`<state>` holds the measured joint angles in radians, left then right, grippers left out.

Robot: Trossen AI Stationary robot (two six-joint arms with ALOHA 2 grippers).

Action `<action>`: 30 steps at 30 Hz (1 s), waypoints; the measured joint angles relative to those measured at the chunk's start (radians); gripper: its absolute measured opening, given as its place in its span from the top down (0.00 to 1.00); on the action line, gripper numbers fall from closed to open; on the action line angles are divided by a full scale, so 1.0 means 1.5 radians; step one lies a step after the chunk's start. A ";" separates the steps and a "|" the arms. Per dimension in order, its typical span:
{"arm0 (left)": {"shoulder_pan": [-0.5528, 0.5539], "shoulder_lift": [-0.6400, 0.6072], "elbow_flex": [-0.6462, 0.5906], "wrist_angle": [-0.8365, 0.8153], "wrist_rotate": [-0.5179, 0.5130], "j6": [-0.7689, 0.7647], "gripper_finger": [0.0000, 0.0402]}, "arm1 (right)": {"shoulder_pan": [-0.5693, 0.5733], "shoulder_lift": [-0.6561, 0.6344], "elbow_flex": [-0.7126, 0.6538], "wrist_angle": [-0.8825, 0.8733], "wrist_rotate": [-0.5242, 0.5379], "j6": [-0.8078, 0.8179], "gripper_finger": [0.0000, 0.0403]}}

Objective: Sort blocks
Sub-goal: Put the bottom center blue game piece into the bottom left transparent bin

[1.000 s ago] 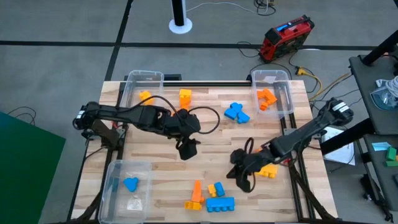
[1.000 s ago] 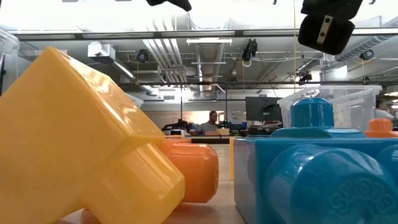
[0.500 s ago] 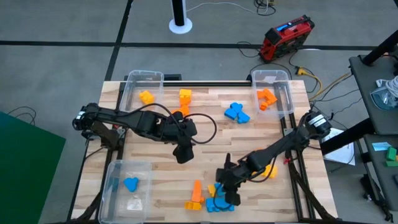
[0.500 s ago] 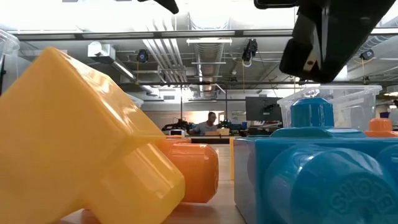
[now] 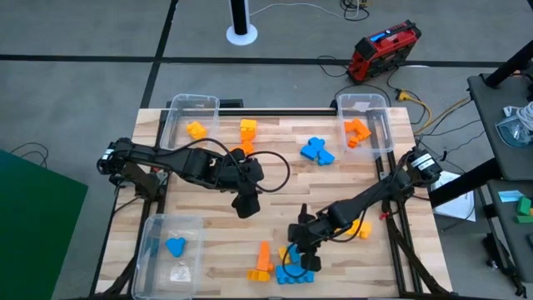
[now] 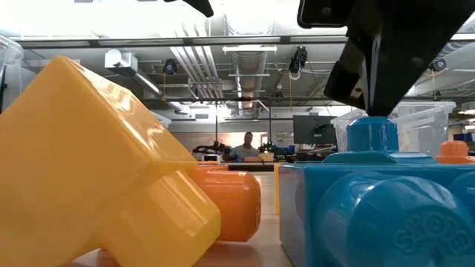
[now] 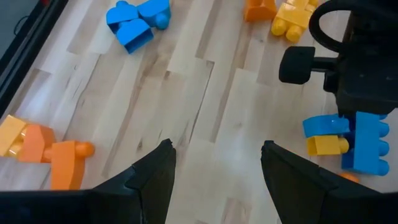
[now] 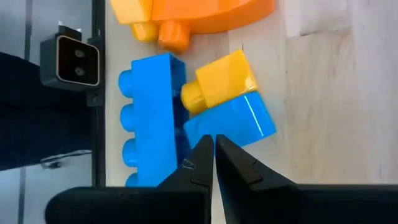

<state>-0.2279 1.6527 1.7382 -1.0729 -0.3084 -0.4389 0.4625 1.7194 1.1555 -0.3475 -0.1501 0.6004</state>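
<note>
Blocks lie loose on the wooden table (image 5: 208,225). Near its front edge a long blue block (image 8: 149,118), a small blue block (image 8: 231,127) and a small yellow block (image 8: 217,84) sit together, beside an orange block (image 5: 262,260). My right gripper (image 8: 214,146) hangs shut over the small blue block, pointing down. My left gripper (image 7: 216,155) hovers open over bare wood at the table's middle, nothing between its fingers. Blue blocks (image 5: 316,150) lie farther back. My right gripper comes from above with its shut fingertips (image 8: 205,149) over the small blue block's edge (image 8: 214,132) next to the long blue block. I cannot tell whether they touch it. The block rests on the table.
Clear bins stand at three corners: far left (image 5: 190,117) with a yellow block, far right (image 5: 366,125) with orange blocks, near left (image 5: 171,246) with a blue block. A yellow block (image 5: 360,227) lies under my right arm. Orange and yellow blocks (image 5: 247,129) lie at the back.
My right gripper has gone toward the table's near edge and left, and down, from beside the yellow block to just over the blue blocks at the front. The blocks have stayed in place.
</note>
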 joint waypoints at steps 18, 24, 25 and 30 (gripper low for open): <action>-0.001 0.000 0.000 -0.006 0.000 -0.005 0.47 | -0.030 0.015 0.002 0.020 0.055 0.000 0.98; -0.004 0.000 0.000 -0.013 0.000 -0.011 0.47 | -0.075 0.015 0.002 0.018 0.102 -0.024 0.98; -0.005 0.000 0.000 -0.014 0.001 -0.010 0.47 | -0.085 0.015 0.004 0.015 0.106 -0.031 0.98; -0.006 0.000 0.000 -0.025 0.001 -0.006 0.47 | -0.143 0.010 0.035 -0.038 0.118 -0.065 0.98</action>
<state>-0.2371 1.6527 1.7382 -1.1099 -0.3069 -0.4473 0.2480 1.7338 1.2087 -0.4050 0.0268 0.5028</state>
